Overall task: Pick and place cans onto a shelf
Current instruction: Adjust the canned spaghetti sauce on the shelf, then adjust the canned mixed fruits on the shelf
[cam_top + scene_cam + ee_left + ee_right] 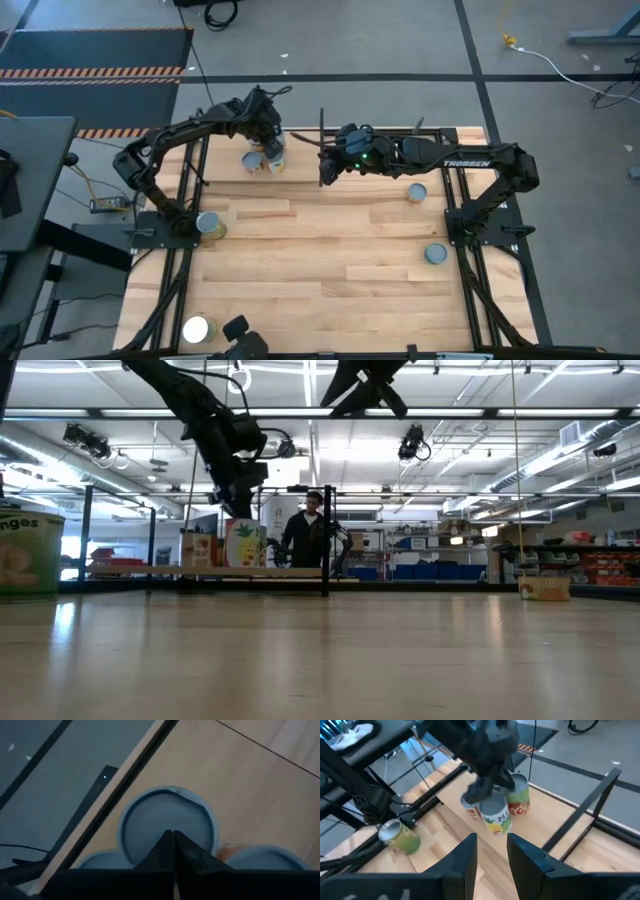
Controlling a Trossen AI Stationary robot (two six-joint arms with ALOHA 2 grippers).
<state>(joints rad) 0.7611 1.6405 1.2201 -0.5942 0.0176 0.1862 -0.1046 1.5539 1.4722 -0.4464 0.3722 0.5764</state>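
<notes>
Planked tabletop point(330, 270) with scattered cans point(435, 254).

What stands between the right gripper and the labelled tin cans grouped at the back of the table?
The left gripper does. It hangs shut directly over the small round tin cans with blue-grey lids, just above one lid. The open right gripper faces that group, and nothing else visible lies between them.

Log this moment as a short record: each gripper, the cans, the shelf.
left gripper: over the can cluster on the shelf, fingers shut, tips above a blue-grey lid
right gripper: near the shelf's middle, fingers open, empty
cans on shelf: at least three, grouped
cans on tabletop: four, one at left, two at right, one glaring white
shelf: along the table's far edge
</notes>
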